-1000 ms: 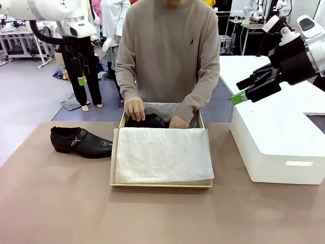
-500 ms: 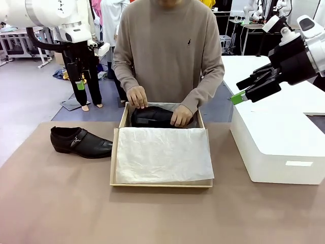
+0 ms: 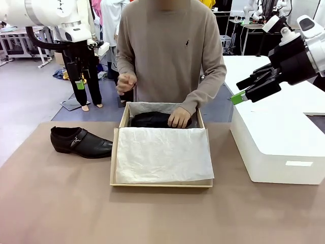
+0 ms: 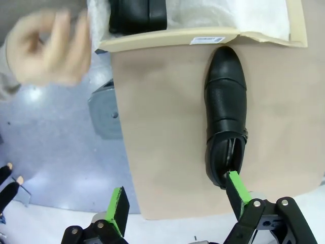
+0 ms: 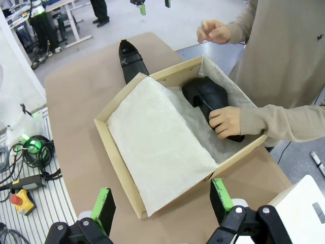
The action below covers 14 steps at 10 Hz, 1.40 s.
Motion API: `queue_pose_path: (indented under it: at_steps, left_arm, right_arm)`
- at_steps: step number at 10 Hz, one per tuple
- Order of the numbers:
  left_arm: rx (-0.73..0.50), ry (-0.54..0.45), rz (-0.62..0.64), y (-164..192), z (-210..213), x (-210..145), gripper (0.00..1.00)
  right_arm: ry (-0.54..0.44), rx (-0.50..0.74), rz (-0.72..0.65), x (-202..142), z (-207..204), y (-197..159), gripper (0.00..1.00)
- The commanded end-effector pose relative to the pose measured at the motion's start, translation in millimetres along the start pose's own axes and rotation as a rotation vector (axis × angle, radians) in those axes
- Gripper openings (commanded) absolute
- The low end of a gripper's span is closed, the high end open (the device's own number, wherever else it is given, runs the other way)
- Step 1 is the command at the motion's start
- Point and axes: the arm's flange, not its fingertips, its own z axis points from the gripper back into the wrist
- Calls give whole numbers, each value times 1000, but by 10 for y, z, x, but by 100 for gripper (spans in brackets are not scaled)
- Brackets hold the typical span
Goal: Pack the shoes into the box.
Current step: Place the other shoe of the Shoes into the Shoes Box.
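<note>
1. Progress: I judge the packing about half done. One shoe (image 3: 152,120) lies in the far end of the cardboard box (image 3: 161,185). White tissue paper (image 3: 162,155) covers the near part of the box
2. The second shoe (image 3: 81,142) stands upright on the table (image 3: 61,203), between the box's left wall and the table's left edge, with its toe just beside the box
3. Left to do, as I read it: get that second shoe into the box beside the first
4. Person: one hand (image 3: 179,117) rests on the packed shoe. The other hand (image 3: 126,82) is raised clear of the box and loosely curled
5. Left gripper (image 4: 175,184): high up near the table's far left corner and pointing down. Its fingers are wide apart with nothing between them, and the loose shoe's heel end is below
6. Right gripper (image 5: 160,189): high over the white block (image 3: 277,147) at the table's right side and angled toward the box. Its jaws are spread and empty
</note>
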Motion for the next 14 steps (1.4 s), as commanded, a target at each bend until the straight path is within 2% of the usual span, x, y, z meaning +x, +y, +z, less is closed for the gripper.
queue_pose_path:
  at_steps: [1,3,7,10,12,14]
  left_arm:
    - [55,7,18,-61,-6,-51,100]
    - [127,-12,44,-293,-22,-311,100]
    - [107,-18,60,-707,-110,-568,100]
    - [86,-16,-3,-748,-461,-550,100]
    - [92,-16,-22,-722,-698,-546,100]
    - [47,-15,-19,-692,-845,-566,100]
  right_arm:
    - [-28,19,19,-6,-23,-32,100]
    - [-28,19,19,-6,-23,-32,100]
    - [-28,19,19,-6,-23,-32,100]
    - [-28,19,19,-6,-23,-32,100]
    - [-28,19,19,-6,-23,-32,100]
    - [-28,19,19,-6,-23,-32,100]
